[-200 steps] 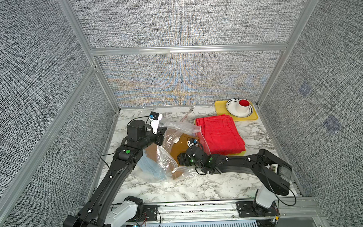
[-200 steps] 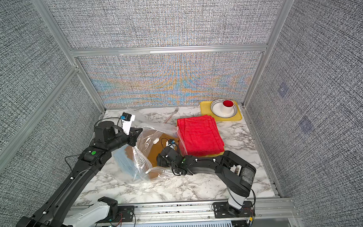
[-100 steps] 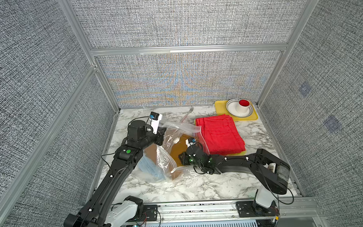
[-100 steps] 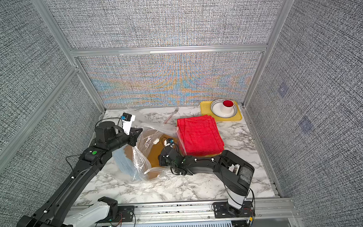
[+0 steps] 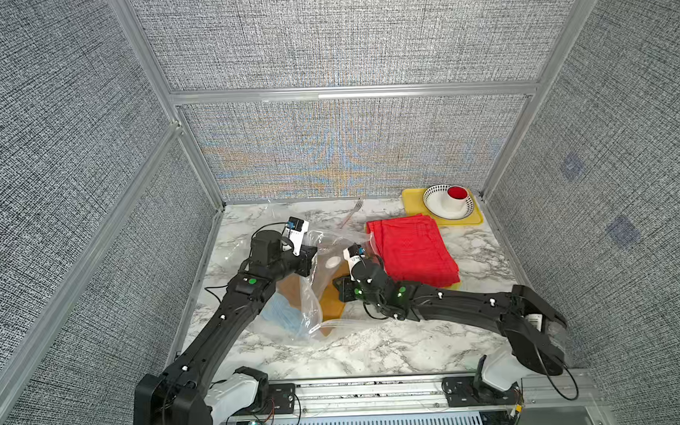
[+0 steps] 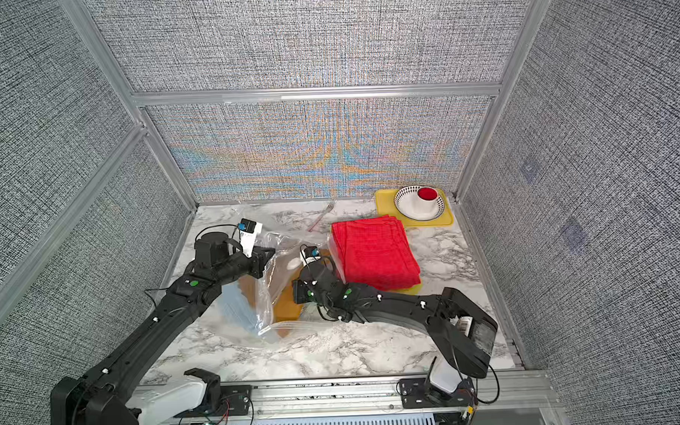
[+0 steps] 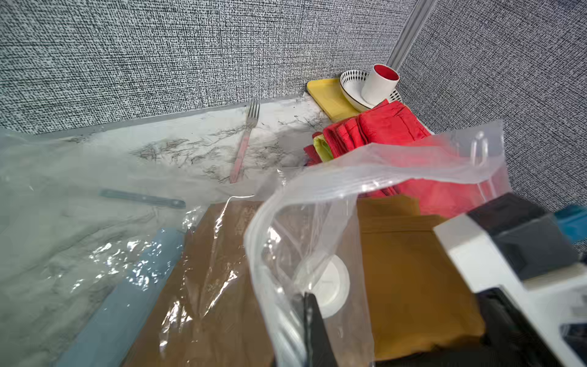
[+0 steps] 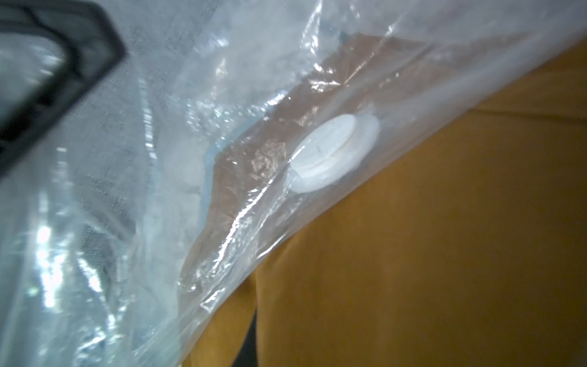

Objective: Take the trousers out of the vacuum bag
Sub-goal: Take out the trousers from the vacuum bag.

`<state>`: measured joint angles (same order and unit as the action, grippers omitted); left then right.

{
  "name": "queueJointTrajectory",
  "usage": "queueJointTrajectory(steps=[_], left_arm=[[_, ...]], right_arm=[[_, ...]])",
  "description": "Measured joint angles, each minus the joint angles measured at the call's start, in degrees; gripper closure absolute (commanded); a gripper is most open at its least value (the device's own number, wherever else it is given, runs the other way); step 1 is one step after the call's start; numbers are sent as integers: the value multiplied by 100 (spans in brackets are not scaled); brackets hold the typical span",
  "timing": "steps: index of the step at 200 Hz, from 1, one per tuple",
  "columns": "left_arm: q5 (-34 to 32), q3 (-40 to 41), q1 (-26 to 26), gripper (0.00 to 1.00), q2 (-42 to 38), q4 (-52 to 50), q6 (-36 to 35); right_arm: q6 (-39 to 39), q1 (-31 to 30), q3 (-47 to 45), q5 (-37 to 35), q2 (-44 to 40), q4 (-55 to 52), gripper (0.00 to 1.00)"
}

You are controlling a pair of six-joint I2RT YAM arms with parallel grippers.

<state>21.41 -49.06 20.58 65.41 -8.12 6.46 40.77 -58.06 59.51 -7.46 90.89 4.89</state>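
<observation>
Near the middle of the marble table (image 5: 374, 344), the orange trousers (image 5: 329, 305) are partly lifted, partly under the vacuum bag (image 5: 310, 300) film. The light blue trousers (image 5: 285, 312) sit beside them, deeper in the plastic. The red trousers (image 5: 411, 250) are folded outside the bag on the right arm's side, on top of a yellow pair (image 7: 322, 147).

The left gripper (image 5: 312, 263) is clamped on the bag's top film near the white valve (image 5: 332, 262), holding it up. The right gripper (image 5: 338, 289) sits on the orange cloth at the bag's mouth, and honestly I can't tell if it's pinching.

At the back there's a fork (image 5: 352, 217) and a cup (image 5: 456, 199) in a bowl (image 5: 433, 204) on a yellow board (image 5: 414, 203).
</observation>
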Motion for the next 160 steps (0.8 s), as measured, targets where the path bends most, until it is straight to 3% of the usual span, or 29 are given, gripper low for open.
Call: queueJointTrajectory(steps=[77,160], left_arm=[[-175,136,7,100,70,192,-85],[-199,57,17,100,566,260,-42]], right_arm=[[-1375,7,732,216,-1051,-1840,100],[-2498,4,767,1456,-2258,-2232,100]])
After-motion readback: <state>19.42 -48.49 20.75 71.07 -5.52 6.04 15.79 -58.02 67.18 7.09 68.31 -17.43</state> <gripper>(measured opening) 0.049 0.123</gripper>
